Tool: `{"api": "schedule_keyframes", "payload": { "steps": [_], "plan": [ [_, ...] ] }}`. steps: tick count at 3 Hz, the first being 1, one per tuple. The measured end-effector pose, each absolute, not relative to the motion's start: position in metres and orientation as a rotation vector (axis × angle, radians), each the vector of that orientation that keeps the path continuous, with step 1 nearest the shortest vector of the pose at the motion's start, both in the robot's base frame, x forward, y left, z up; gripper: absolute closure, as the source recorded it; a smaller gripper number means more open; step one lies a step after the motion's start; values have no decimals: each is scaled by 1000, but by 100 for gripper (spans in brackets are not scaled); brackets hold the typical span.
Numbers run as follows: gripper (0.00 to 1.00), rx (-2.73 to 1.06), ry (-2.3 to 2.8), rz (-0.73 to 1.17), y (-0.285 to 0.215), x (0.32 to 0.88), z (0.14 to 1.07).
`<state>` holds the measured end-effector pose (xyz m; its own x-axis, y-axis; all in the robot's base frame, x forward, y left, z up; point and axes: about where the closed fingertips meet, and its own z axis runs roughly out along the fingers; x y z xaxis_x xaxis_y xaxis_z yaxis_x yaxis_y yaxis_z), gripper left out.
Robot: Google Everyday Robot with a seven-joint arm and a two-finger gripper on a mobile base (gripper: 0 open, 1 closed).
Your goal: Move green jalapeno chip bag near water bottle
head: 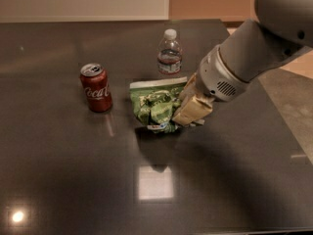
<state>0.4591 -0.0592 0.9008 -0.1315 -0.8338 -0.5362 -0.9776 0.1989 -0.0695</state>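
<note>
The green jalapeno chip bag [156,105] is crinkly green foil with a white top edge. It hangs a little above the dark table, just in front of the water bottle [169,54], a small clear bottle with a white cap and a dark label band. My gripper [188,109] is opening at the bag's right side, its tan fingers [193,110] still by the foil. The white arm reaches in from the upper right.
A red Coca-Cola can [96,87] stands upright left of the bag. The dark glossy table [73,180] stretches toward the near edge, with its right edge [288,131] beside a lighter floor. A wall runs along the back.
</note>
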Motion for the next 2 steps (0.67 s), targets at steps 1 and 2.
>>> {"api": "schedule_keyframes", "payload": {
  "steps": [1, 2],
  "plan": [
    [59, -1660, 2040, 409, -74, 467, 894],
    [36, -1652, 2039, 415, -81, 472, 887]
  ]
}}
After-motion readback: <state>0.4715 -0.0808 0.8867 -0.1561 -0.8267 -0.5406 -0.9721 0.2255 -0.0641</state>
